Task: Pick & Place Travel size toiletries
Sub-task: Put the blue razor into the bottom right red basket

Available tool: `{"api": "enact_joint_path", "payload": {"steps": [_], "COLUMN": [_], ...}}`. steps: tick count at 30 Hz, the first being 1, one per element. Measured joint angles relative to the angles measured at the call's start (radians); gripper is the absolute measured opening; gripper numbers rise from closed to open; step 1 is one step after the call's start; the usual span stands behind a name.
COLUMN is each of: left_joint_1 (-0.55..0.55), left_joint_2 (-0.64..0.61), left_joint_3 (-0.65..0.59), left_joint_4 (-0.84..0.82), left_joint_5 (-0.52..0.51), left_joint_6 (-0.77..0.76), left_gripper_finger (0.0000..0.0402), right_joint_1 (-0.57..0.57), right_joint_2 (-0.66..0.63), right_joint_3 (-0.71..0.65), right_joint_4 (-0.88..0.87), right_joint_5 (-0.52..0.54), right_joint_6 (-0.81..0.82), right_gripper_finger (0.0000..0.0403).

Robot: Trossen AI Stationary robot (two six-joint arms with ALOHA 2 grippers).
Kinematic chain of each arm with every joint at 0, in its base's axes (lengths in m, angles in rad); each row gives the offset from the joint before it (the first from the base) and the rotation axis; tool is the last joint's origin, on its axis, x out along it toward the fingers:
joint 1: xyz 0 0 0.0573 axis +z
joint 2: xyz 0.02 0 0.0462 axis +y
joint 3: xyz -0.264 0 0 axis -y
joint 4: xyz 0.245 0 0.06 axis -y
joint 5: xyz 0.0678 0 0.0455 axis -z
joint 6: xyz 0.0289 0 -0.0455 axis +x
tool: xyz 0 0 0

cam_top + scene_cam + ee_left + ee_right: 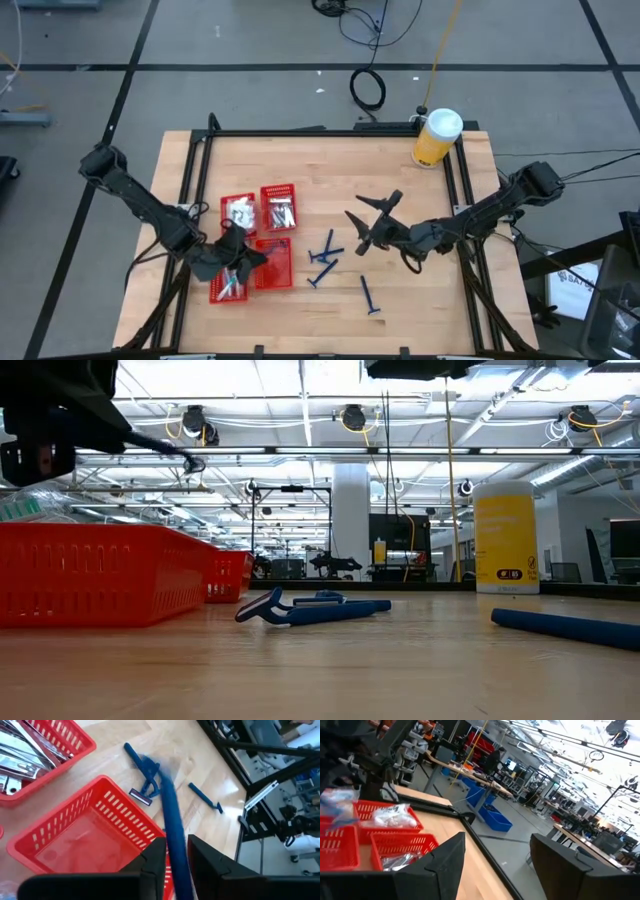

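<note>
My left gripper (176, 846) hangs over the red mesh baskets (255, 240) and is shut on a dark blue razor (169, 807). Below it is an empty basket (85, 832). The neighbouring baskets hold silver tubes (22, 750), white packets (238, 210) and wrapped toothbrushes (228, 287). More dark blue razors lie flat on the wood: three right of the baskets, two of them crossed, and one (370, 295) nearer the near edge. My right gripper (375, 222) is open and held above the table, right of the crossed pair. My left gripper pinches the razor's handle (177, 851) between its two fingers. The handle runs out forward past the fingertips, along the fingers. The razor is lifted clear, above the empty basket's rim. The razor's head sticks out past the fingertips.
A big yellow jar with a white lid (437, 137) stands at the table's far right corner. Black frame rails (200, 170) run along the table's left, far and right sides. Bare wood lies between the baskets and the jar.
</note>
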Motion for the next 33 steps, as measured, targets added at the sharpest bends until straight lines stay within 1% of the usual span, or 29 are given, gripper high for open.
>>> {"api": "enact_joint_path", "payload": {"steps": [5,11,13,15,17,21,23,24,26,28,29,31,33], "left_joint_1": [0.019,0.038,0.051,0.065,0.078,0.095,0.103,0.108,0.123,0.142,0.153,0.175,0.198], "left_joint_2": [0.002,0.014,0.014,0.012,-0.004,-0.046,-0.069,-0.078,-0.088,-0.093,-0.093,-0.093,-0.092], "left_joint_3": [0.000,0.000,0.000,0.000,0.000,0.000,0.000,0.000,0.000,0.000,0.000,0.000,0.000], "left_joint_4": [-0.002,-0.032,-0.030,-0.008,0.020,0.105,0.146,0.159,0.183,0.193,0.196,0.195,0.196], "left_joint_5": [0.042,0.056,0.057,0.057,0.056,0.056,0.056,0.056,0.055,0.048,0.040,0.026,0.022], "left_joint_6": [0.042,0.056,0.089,0.135,0.197,0.357,0.430,0.465,0.526,0.575,0.593,0.620,0.639], "left_gripper_finger": [0.0103,0.0162,0.0179,0.0194,0.0204,0.0213,0.0214,0.0214,0.0214,0.0214,0.0214,0.0214,0.0214], "right_joint_1": [0.008,0.008,0.008,0.008,0.008,0.014,0.029,0.041,0.068,0.089,0.102,0.130,0.152], "right_joint_2": [0.000,0.000,0.000,0.000,0.000,0.000,0.000,0.000,0.002,0.026,0.045,0.090,0.149], "right_joint_3": [-0.007,-0.007,-0.007,-0.007,-0.007,-0.007,0.013,0.035,0.089,0.143,0.164,0.186,0.202], "right_joint_4": [-0.001,-0.002,-0.003,-0.010,-0.042,-0.185,-0.327,-0.430,-0.645,-0.805,-0.860,-0.948,-0.988], "right_joint_5": [0.002,0.002,-0.001,-0.029,-0.102,-0.335,-0.421,-0.463,-0.542,-0.637,-0.683,-0.770,-0.864], "right_joint_6": [-0.002,-0.007,-0.005,0.025,0.087,0.268,0.390,0.462,0.633,0.803,0.864,0.934,0.990], "right_gripper_finger": [0.0210,0.0210,0.0210,0.0210,0.0210,0.0210,0.0210,0.0210,0.0210,0.0210,0.0210,0.0210,0.0210]}}
